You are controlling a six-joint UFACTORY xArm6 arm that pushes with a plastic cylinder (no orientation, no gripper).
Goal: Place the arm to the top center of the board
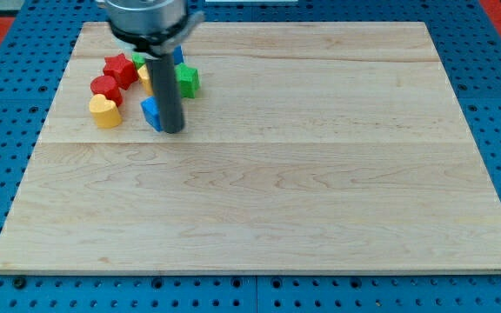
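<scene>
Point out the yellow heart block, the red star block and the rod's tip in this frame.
yellow heart block [104, 110], camera view, middle of its top face.
red star block [121, 69], camera view, centre of the star.
my tip [173, 130], camera view, rod's lower end, beside the blue block [150, 113].

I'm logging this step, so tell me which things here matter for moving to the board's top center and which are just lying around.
Job:
my tip
board

Lying about:
red star block
red block
yellow heart block
blue block
green block
</scene>
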